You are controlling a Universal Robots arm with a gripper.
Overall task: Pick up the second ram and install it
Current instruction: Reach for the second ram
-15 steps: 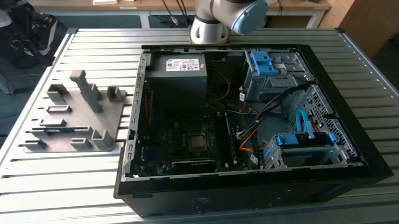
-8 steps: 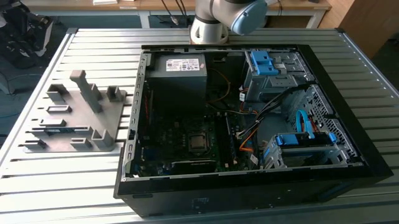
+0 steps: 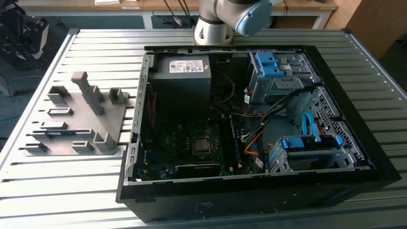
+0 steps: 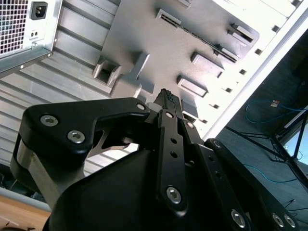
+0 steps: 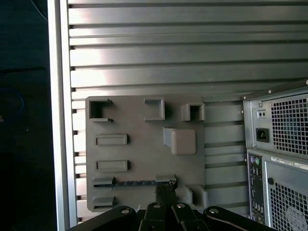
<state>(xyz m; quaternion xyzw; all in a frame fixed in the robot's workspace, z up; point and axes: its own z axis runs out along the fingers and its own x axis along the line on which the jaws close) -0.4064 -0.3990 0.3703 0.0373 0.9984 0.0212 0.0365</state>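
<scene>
First wrist view, ram [image 5: 137, 183] perhaps in holder [image 5: 144, 149]

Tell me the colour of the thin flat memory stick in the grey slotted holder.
Dark blue-green memory stick, best in first wrist view.

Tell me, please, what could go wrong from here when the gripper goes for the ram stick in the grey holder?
1. The gripper looks shut near one end of the second ram; lowered so, it could strike the board's edge rather than straddle it.
2. It sits off the stick's middle, so a grasp there may tilt the ram and jam it in the grey holder.
</scene>
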